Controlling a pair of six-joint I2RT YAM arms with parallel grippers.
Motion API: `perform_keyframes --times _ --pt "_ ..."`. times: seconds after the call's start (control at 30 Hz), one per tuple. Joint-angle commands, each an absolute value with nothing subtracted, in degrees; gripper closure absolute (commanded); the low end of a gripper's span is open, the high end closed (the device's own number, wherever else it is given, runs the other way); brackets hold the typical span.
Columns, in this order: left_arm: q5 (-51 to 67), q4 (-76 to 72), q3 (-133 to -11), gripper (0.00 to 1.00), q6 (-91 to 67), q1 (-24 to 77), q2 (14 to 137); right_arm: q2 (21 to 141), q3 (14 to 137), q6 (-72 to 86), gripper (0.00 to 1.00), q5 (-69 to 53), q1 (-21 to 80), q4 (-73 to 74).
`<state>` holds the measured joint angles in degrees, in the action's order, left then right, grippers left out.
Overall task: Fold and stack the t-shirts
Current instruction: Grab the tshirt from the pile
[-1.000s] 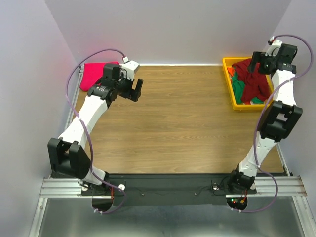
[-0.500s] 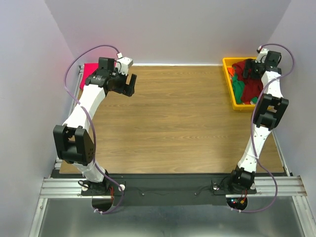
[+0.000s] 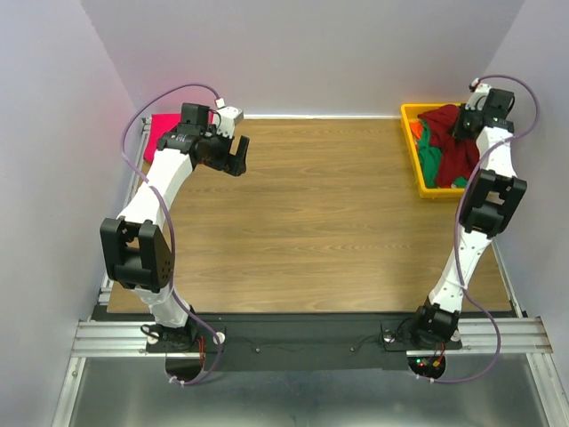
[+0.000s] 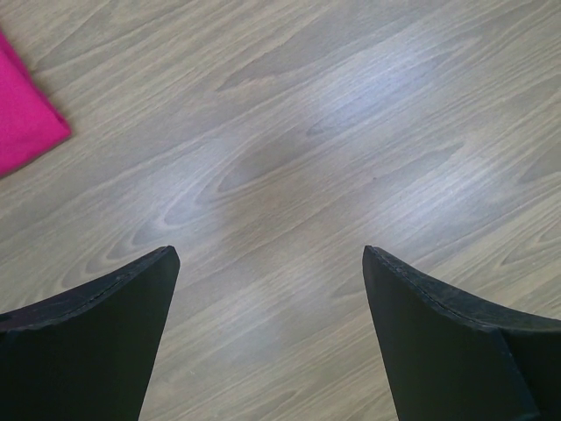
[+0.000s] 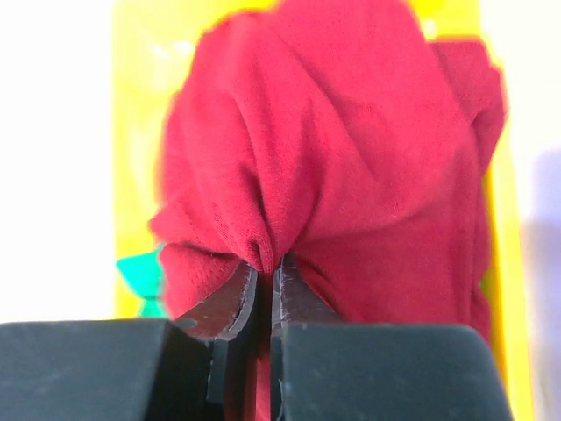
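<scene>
The right claw [image 5: 263, 279] is clenched on a fold of the dark red shirt [image 5: 333, 158], its bulk just beyond in the yellow bin [image 3: 411, 153] at the far right of the desk [image 3: 320, 222], while the released left claw [image 4: 267, 289] hovers well apart.

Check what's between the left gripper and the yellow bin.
Nothing: the top external view shows only bare wooden table between the left gripper and the yellow bin.
</scene>
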<state>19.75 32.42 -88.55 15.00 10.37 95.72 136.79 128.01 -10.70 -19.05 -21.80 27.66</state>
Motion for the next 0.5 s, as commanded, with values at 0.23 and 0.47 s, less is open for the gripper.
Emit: perform_keyframes --times 0.23,0.47 --pt "28.7 29.2 -89.7 0.02 13.4 5.2 93.0 110.7 128.1 -0.2 0.99 -34.7 -22.1 24.2" --pt "31.5 27.5 -88.2 0.02 12.7 2.8 89.7 102.9 130.1 7.8 0.99 -45.9 -19.8 23.1"
